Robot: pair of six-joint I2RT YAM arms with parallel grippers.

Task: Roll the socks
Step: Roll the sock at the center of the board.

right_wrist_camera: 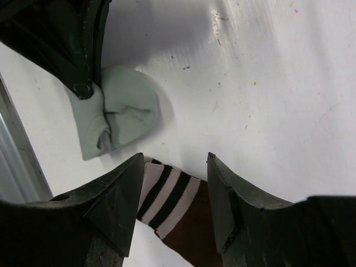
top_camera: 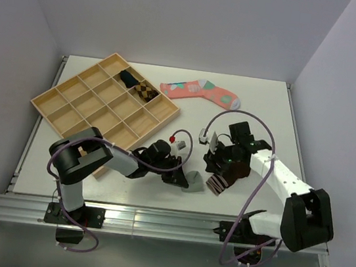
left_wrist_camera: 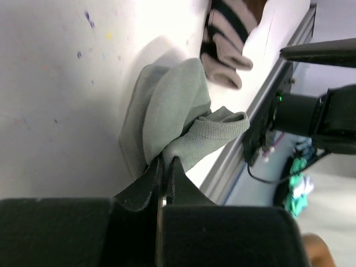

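Observation:
The grey sock (top_camera: pixel 192 181) lies bunched near the table's front edge. My left gripper (top_camera: pixel 182 177) is shut on it; in the left wrist view the fingertips (left_wrist_camera: pixel 165 161) pinch a fold of the grey sock (left_wrist_camera: pixel 178 117). Just to its right lies the dark brown sock (top_camera: pixel 225 177), its striped cuff (left_wrist_camera: pixel 225 39) towards the grey one. My right gripper (right_wrist_camera: pixel 173 158) stands open over the brown sock (right_wrist_camera: pixel 178 206), one finger on each side of the cuff. The grey sock (right_wrist_camera: pixel 119 111) shows beyond it.
A wooden compartment tray (top_camera: pixel 69 102) sits at the back left with a dark rolled sock (top_camera: pixel 128 78) and a checkered one (top_camera: pixel 145 90) in it. A pink patterned sock (top_camera: pixel 200 91) lies behind. The table's front rail (top_camera: pixel 173 216) runs close to both socks.

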